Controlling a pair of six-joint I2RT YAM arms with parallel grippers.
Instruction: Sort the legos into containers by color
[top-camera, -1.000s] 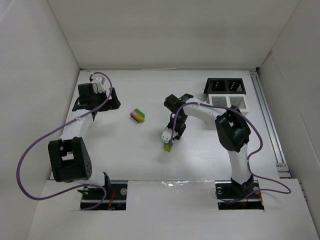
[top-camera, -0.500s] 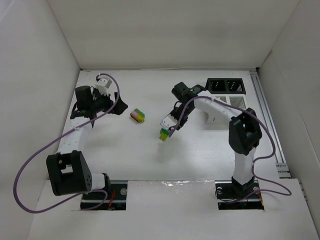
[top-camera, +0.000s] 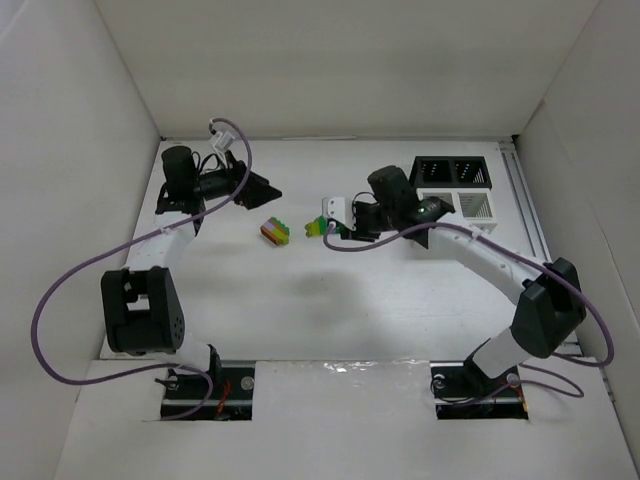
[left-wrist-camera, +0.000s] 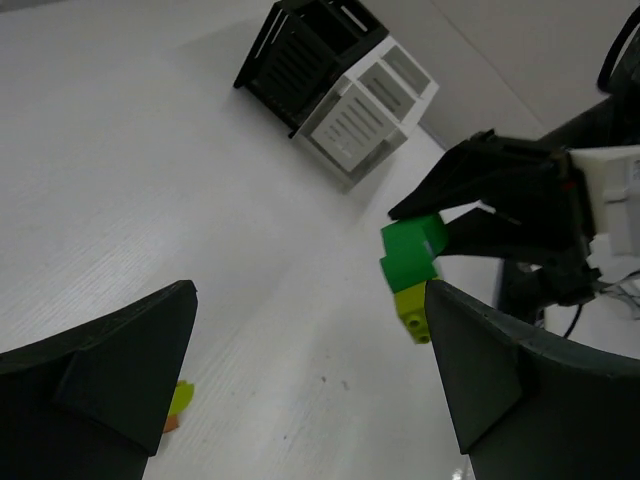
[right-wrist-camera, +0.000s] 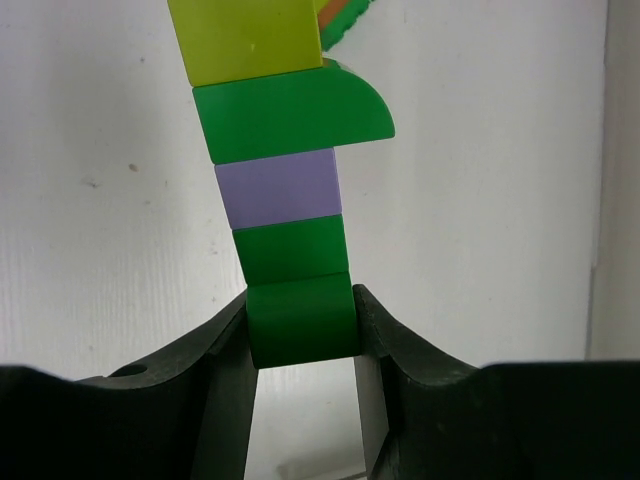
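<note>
While left jaws gape, right jaws pinch one stack (right-wrist-camera: 285, 190); another stack (top-camera: 276, 232) lies loose.

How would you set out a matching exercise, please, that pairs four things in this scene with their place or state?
Things:
1. left gripper
2. right gripper
3. loose brick stack
4. black bin

Places or states:
A. lying on the table, gripped by nothing
B. open, holding nothing
C. at the far right, against the far side of the white bin
D. shut on the held brick stack of green, purple and lime

Pairs: 1-B, 2-D, 3-A, 4-C
</note>
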